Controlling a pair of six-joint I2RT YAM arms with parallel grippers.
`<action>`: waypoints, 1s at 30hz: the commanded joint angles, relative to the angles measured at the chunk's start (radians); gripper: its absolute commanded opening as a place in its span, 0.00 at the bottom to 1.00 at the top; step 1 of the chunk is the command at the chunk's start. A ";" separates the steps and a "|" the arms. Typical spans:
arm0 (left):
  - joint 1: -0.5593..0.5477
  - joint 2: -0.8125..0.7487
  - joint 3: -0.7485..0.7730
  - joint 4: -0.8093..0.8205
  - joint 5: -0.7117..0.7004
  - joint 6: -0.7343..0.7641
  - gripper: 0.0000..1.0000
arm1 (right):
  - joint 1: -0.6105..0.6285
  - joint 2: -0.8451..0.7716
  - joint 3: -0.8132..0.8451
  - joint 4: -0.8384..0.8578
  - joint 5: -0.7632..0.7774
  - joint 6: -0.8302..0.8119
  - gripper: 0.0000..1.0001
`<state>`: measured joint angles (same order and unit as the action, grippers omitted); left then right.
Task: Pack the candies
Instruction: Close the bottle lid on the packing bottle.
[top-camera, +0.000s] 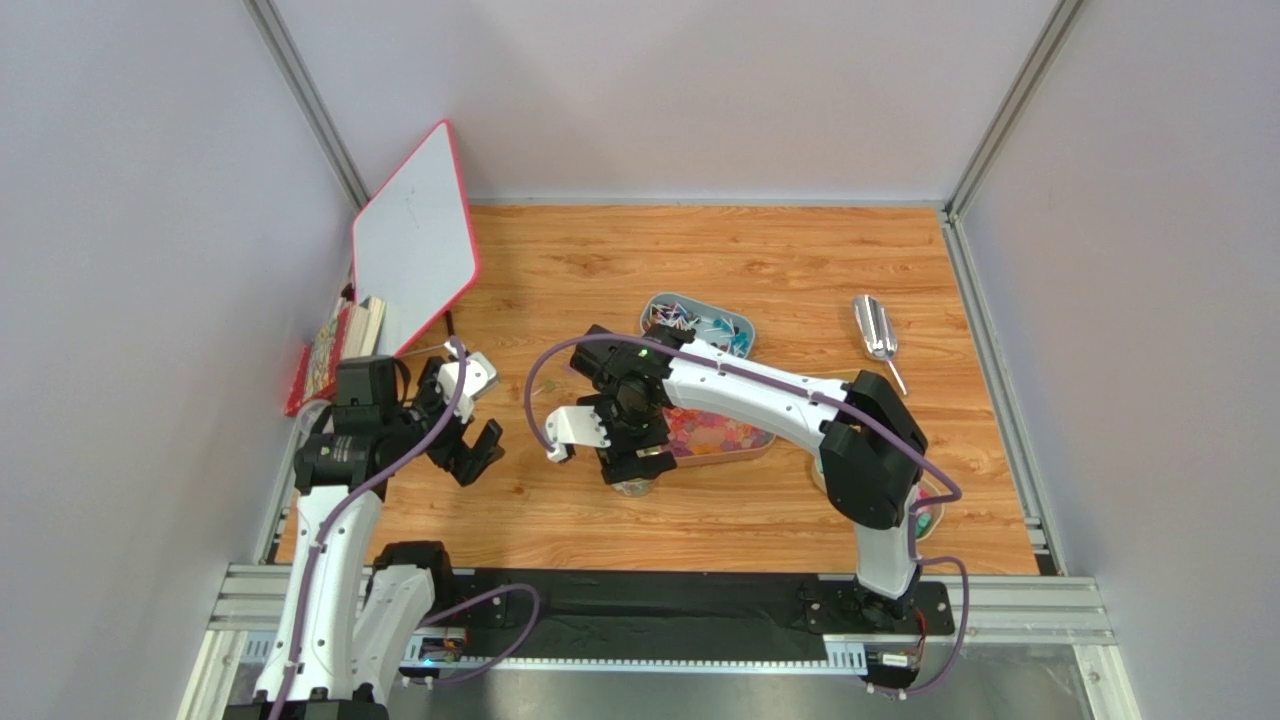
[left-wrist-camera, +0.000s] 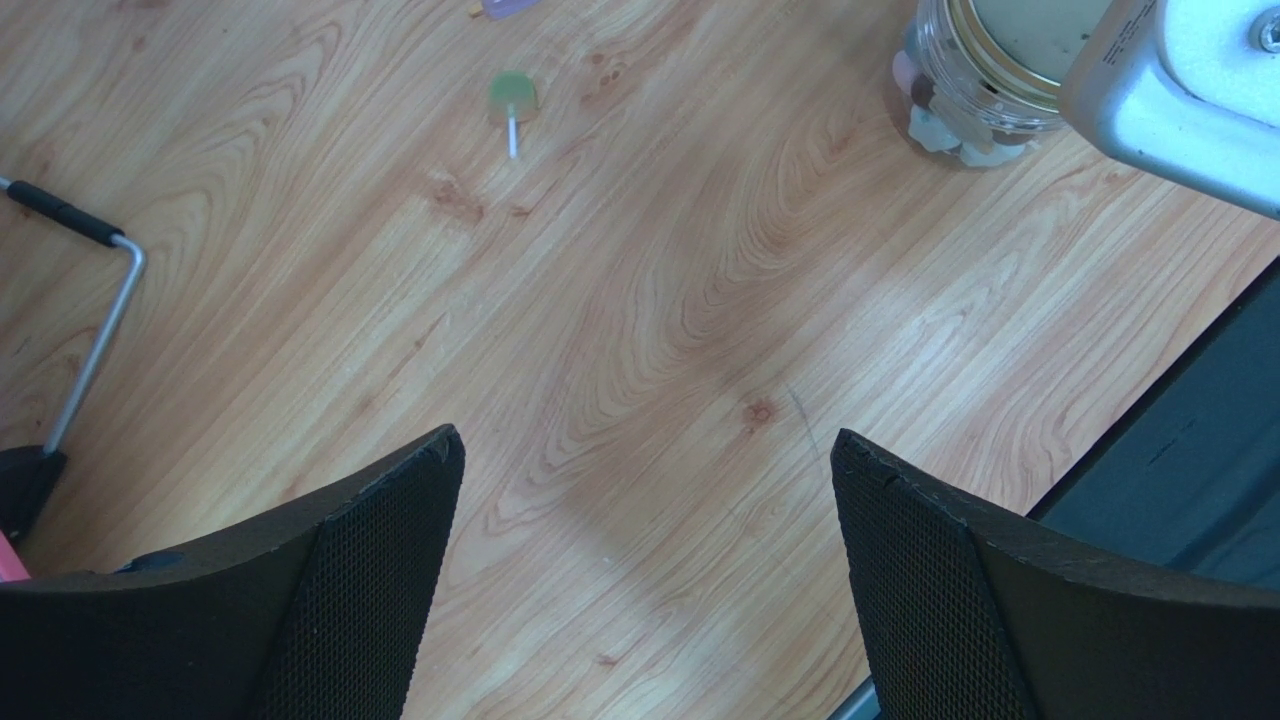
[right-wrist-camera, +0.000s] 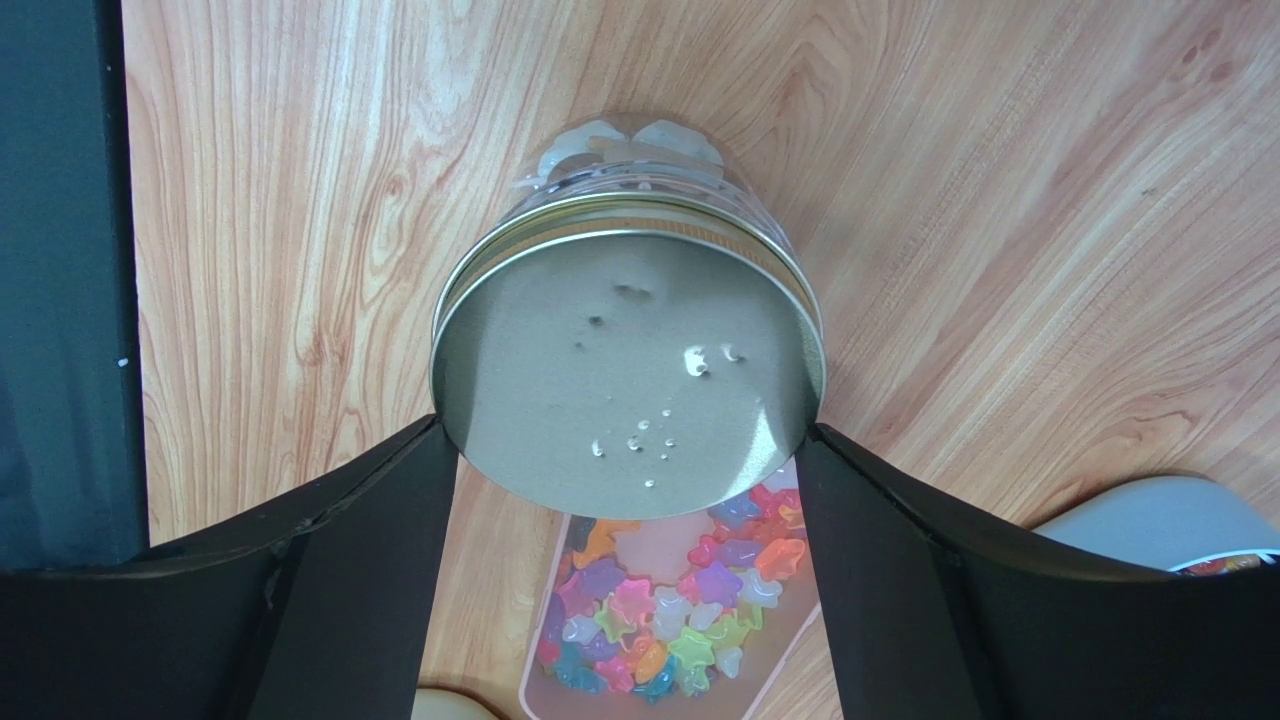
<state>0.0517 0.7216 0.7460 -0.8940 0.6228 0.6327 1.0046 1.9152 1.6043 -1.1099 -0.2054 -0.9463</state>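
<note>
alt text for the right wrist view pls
A clear jar with a metal lid stands on the wooden table between the black fingers of the right gripper, which flank the lid; whether they touch it is unclear. Below it in the picture, a tray holds bright star-shaped candies.

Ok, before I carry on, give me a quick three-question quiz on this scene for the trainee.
1. True or false: the left gripper has its jaws shut on a sweet.
2. What stands between the jaws of the right gripper? A) a sponge B) a jar with its lid on C) a spoon
3. Fill in: the tray next to the jar holds multicoloured ___.
Key: 1 false, the jaws stand open with nothing between them; 2 B; 3 candies.
</note>
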 joint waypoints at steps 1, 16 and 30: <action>-0.006 -0.010 -0.010 0.018 0.029 0.019 0.97 | 0.015 0.016 0.026 -0.007 0.017 0.007 0.78; -0.007 -0.014 -0.025 0.026 0.034 0.015 0.97 | 0.019 0.019 0.045 0.033 0.049 0.037 1.00; -0.007 -0.050 -0.036 -0.008 0.038 0.058 0.98 | 0.019 -0.047 -0.035 0.030 0.057 0.035 1.00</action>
<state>0.0475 0.7002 0.7227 -0.8940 0.6231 0.6384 1.0180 1.9347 1.6176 -1.0901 -0.1570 -0.9234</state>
